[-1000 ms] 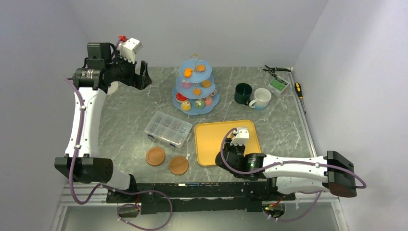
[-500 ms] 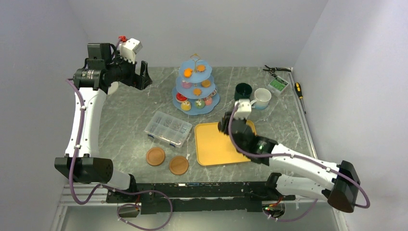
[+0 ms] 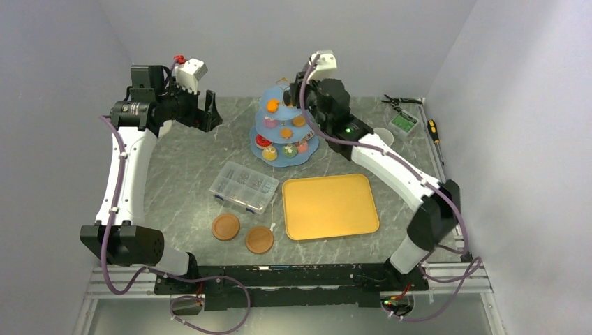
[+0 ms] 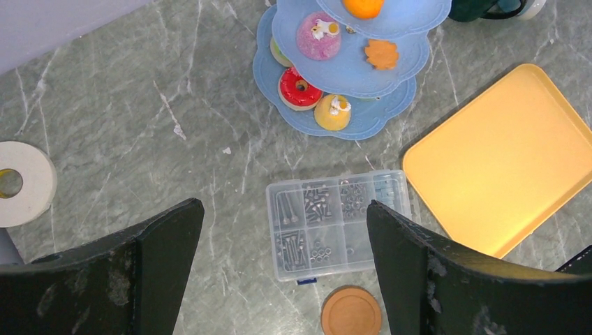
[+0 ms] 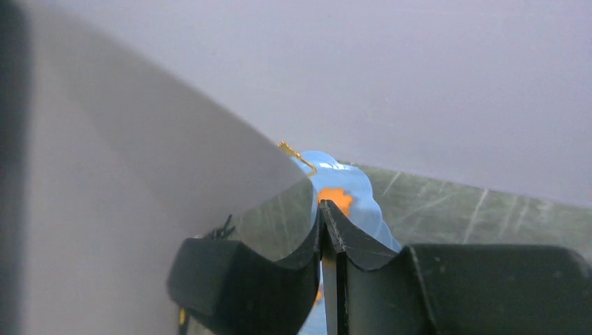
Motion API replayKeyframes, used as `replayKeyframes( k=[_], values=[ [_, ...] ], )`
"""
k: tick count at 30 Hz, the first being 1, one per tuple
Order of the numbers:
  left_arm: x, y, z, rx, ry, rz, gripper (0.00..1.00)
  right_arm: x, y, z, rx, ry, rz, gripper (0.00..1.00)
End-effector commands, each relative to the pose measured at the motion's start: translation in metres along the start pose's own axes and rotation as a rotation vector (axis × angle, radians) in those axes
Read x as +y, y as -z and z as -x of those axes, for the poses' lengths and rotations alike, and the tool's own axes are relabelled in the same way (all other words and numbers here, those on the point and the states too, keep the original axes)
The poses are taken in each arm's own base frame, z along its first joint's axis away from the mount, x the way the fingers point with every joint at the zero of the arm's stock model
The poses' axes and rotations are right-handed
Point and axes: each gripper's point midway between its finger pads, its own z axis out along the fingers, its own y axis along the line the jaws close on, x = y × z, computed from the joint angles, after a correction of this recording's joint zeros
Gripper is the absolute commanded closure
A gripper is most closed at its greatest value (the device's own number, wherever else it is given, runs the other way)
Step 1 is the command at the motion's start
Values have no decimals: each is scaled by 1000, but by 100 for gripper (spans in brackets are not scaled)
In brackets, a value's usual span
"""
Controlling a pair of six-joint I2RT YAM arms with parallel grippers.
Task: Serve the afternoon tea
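Your right arm's fingers [image 5: 279, 269], stopped partly open, hover just at 3 o'clock of the gold loop [image 3: 283, 82] topping the upright light-blue three-tier cake stand [image 4: 370, 122] at the table's [image 3: 181, 167] 12 o'clock, while the farther left fingers [image 4: 160, 251] gape at 10 o'clock.

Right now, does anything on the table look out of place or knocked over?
Nothing looks spilled or toppled. The oddities are workshop items: a clear box of screws beside the yellow tray, and pliers and a screwdriver at the far right corner.
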Motion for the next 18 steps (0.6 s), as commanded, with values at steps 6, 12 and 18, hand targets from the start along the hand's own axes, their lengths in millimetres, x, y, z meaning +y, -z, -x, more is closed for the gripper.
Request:
replayKeyframes(
  k=[6,12,18],
  values=[
    [0,6,9,-53,-16,14,7,20,-40,16,-24,23,97,68],
    [-1,6,11,-55,-9,5,7,14,-43,5,-7,29,84,63],
    [-3,7,14,-60,-6,1,7,11,-45,3,-7,31,79,52]
  ],
)
